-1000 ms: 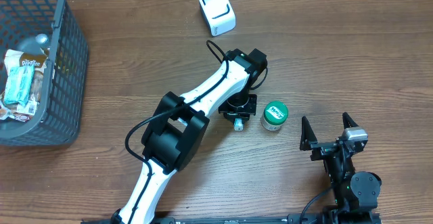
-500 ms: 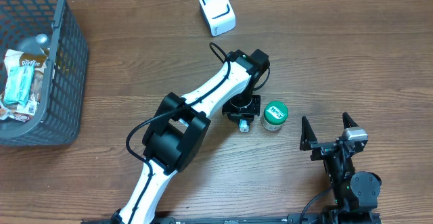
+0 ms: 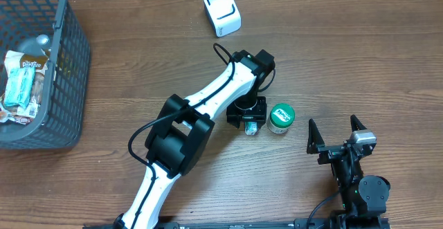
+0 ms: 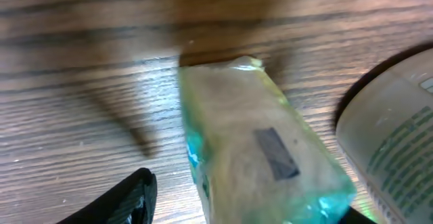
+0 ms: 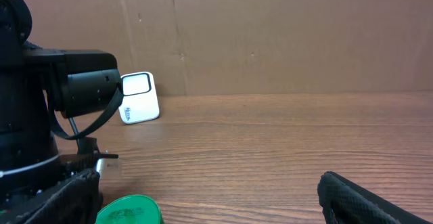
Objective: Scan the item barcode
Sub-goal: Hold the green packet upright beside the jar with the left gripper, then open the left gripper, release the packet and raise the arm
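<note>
The item is a small clear packet with teal edges and a dark label; it lies on the wood table. In the overhead view only its tip shows under my left gripper. In the left wrist view the left gripper stands open around the packet, and its left finger is clear of it. The white scanner stands at the far edge, apart from the packet, and also shows in the right wrist view. My right gripper rests open and empty at the near right.
A green-lidded can stands just right of the packet, close to my left gripper. A grey plastic basket holding several packaged goods sits at the far left.
My left gripper drifted slightly right toward the can, then its jaws spread and let go of the packet. The right arm has not moved.
</note>
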### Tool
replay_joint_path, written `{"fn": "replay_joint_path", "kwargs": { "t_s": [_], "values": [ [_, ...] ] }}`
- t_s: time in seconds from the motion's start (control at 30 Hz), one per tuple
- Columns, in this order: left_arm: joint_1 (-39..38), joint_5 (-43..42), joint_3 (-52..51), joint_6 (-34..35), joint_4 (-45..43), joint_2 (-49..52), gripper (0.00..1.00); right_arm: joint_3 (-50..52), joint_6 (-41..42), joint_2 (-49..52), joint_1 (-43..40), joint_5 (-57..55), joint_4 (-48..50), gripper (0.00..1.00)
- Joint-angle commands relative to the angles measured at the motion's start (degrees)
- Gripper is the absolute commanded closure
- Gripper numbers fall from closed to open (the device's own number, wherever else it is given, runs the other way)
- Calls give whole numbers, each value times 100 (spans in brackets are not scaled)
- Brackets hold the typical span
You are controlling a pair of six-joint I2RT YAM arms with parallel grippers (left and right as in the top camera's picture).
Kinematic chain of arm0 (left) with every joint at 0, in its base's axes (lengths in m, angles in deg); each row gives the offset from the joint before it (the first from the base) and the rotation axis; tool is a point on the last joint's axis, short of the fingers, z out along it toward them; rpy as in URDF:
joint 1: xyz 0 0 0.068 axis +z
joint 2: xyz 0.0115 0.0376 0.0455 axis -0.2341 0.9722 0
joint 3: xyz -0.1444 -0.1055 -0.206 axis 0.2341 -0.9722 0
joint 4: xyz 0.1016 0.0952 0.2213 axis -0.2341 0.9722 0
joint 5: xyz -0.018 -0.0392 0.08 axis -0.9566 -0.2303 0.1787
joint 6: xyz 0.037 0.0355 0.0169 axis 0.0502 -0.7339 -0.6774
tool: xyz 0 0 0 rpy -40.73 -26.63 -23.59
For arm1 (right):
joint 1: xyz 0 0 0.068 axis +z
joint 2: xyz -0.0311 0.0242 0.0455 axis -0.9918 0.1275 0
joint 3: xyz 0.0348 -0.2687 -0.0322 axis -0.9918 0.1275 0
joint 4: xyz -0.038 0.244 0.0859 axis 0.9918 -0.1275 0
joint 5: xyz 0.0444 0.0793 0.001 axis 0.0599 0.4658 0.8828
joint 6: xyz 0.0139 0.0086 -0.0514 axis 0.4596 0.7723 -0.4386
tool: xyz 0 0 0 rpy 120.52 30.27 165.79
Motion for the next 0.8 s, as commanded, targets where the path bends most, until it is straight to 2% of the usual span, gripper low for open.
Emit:
{"fn": "replay_joint_path", "kwargs": {
  "t_s": [0.0,0.27,0.43,0.47,0.5,0.63,0.77],
  "values": [
    [195,-63,299,-39,7,59,37,61,-24,-46,-26,-7,22,0],
    [461,-44,1217,-273,-37,59,35,61,-24,-46,-26,-7,22,0],
    [693,-11,2105,-317,-28,59,27,61,-24,-46,-26,-7,22,0],
    [754,81,2249,-315,-13,59,22,61,-24,-46,-26,-7,22,0],
    [813,195,2361,-317,-2,59,0,61,-22,-46,-26,-7,22,0],
    [1097,662,2514,-315,9,59,0,61,-22,-46,-26,-7,22,0],
    [1305,741,2511,-315,9,63,1,61,-24,-46,-26,-7,22,0]
  ]
}}
